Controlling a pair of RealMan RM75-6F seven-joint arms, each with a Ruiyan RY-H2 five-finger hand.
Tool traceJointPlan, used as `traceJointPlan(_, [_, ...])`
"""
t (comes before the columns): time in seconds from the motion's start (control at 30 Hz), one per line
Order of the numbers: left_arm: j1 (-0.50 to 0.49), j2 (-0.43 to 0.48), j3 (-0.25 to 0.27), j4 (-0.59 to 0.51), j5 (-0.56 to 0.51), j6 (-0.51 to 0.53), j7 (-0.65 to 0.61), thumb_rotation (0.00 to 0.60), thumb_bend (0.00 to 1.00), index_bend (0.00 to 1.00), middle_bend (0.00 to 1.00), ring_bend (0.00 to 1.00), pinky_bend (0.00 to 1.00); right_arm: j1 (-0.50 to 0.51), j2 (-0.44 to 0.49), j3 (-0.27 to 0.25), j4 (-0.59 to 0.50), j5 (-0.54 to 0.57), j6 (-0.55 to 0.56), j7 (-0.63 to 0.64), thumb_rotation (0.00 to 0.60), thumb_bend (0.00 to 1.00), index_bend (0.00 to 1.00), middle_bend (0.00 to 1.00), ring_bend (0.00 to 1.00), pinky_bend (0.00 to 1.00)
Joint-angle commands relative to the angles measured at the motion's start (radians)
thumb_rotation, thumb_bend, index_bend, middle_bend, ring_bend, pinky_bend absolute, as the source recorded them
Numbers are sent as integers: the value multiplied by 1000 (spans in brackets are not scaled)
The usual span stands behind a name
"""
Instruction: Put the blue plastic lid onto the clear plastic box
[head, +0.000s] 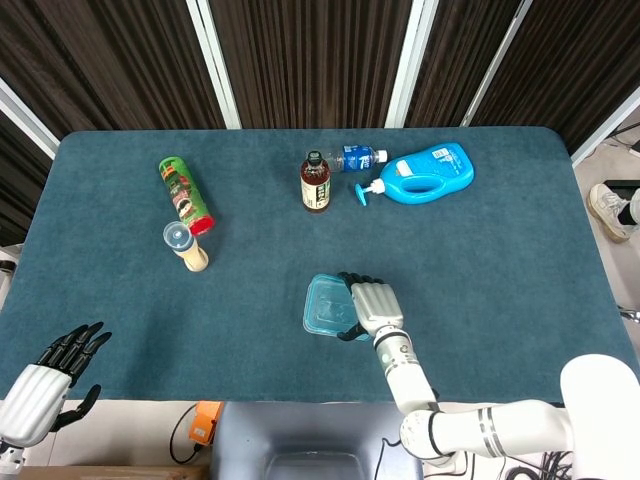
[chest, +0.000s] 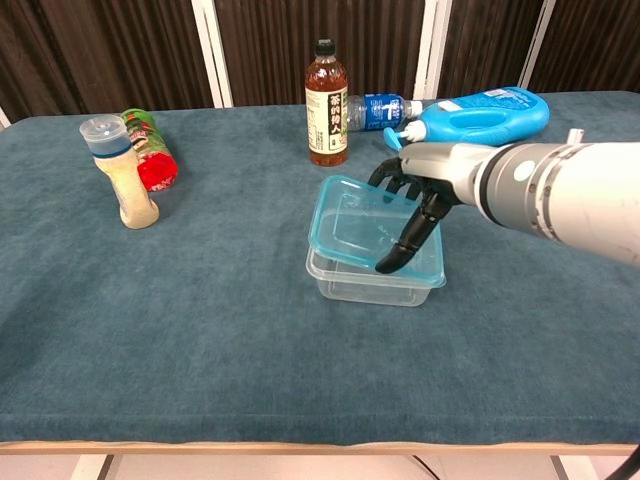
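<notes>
The blue plastic lid (chest: 358, 228) lies tilted on the clear plastic box (chest: 365, 286) near the table's middle, its left edge raised above the box rim. My right hand (chest: 418, 200) grips the lid's right side, fingers curled over the far edge and thumb pressed on top. From above, the lid (head: 325, 305) hides the box, with the right hand (head: 369, 306) at its right. My left hand (head: 52, 373) hangs off the front left of the table, fingers spread, holding nothing.
At the back stand a brown tea bottle (chest: 326, 103), a lying water bottle (chest: 381, 110) and a blue detergent jug (chest: 484, 113). On the left are a seasoning shaker (chest: 121, 172) and a lying green can (chest: 150, 150).
</notes>
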Motion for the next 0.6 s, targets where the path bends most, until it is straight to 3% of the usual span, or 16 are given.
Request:
traceJointPlan(0.03, [0,0,0,1,1,1,-1,600,434,0,0,0,161,2,-7,1,7,-2,1,1,600,345,740,477,403,497])
traceJointPlan(0.6, [2,3,1,2,1,6,-10,600,435,0,0,0,161,6,-23,10,37,3,-2,-1,600,345,740,477,403,497])
